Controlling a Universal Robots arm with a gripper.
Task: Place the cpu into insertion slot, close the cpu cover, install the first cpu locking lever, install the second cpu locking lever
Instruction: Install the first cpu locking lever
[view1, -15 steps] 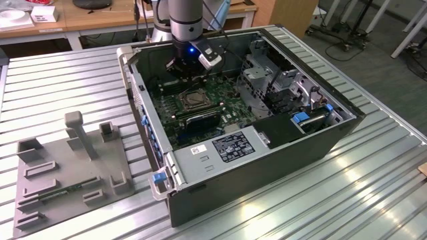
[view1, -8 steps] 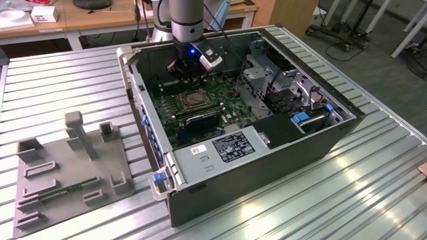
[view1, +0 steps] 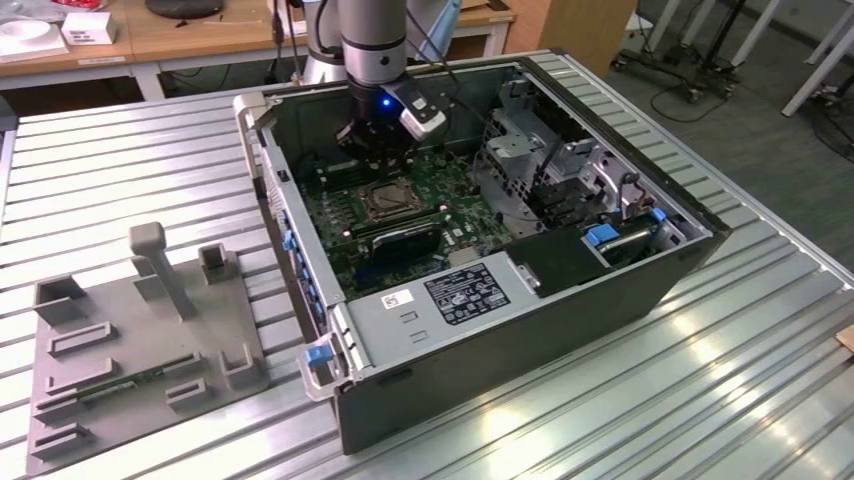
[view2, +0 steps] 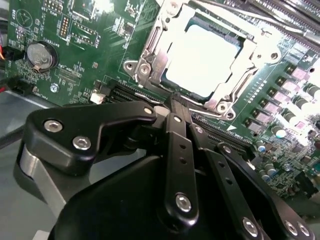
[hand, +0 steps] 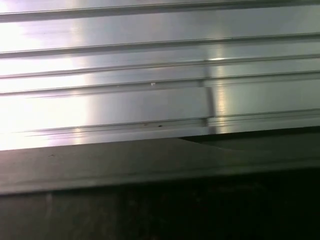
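**Exterior view: my gripper (view1: 378, 158) low inside the computer case (view1: 534, 340), cpu (view1: 388, 199) seated in its socket**

To the exterior view's left of the case, a grey fixture plate (view1: 127, 345) with upright blocks lies on the ribbed aluminium table (view1: 747, 380), apart from the case wall. The case lies on its side with its open face up. My arm (view1: 371, 40) comes down into the case at the end farther from the camera. My gripper hangs just above the green motherboard (view1: 441, 215), between that far wall of the case and the socket. The cpu sits about mid-case, flat on the board. A grey metal box (view1: 461, 290) with a white label fills the near end of the case. A metal drive cage (view1: 534, 150) stands along the side of the case at the exterior view's right.

In the second wrist view my fingertips (view2: 175, 106) are drawn together to a narrow point with nothing between them. They sit right at the edge of the cpu cover (view2: 150, 55); I cannot tell whether they touch it. The cover lies flat around the cpu, whose pale face shows through the frame's open middle. A round coin battery (view2: 40, 55) sits on the board, well apart from the socket.

In the first wrist view I see the table's bright ribs and a dark edge I cannot identify.
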